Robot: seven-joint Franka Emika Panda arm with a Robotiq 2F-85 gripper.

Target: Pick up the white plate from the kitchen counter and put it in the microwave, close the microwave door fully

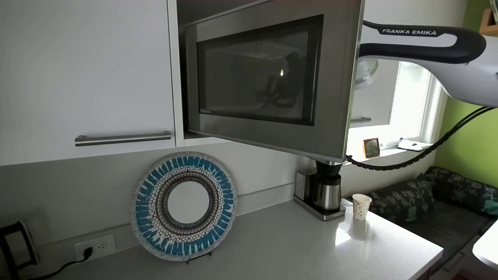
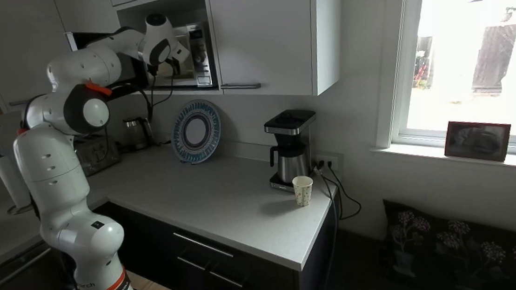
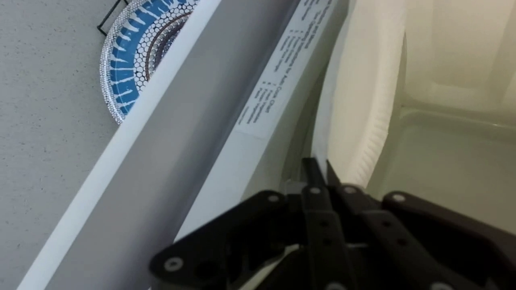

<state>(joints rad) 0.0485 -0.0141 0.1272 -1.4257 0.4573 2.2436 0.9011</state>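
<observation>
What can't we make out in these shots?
Wrist view: far end of the white plate, cut off by the top edge.
Wrist view: smallest print on the label, blurred.
In an exterior view: gripper and white plate, hidden behind the microwave door.
In an exterior view: image in the picture frame, too dark.

Kitchen counter (image 2: 216, 202) light grey, smooth. Near its corner, paper cup (image 1: 361, 207) just beside coffee maker (image 2: 293, 160); farther along, patterned plate (image 1: 183, 206) on wire stand (image 3: 108, 15), kettle (image 2: 136, 134), toaster (image 2: 97, 155).
</observation>
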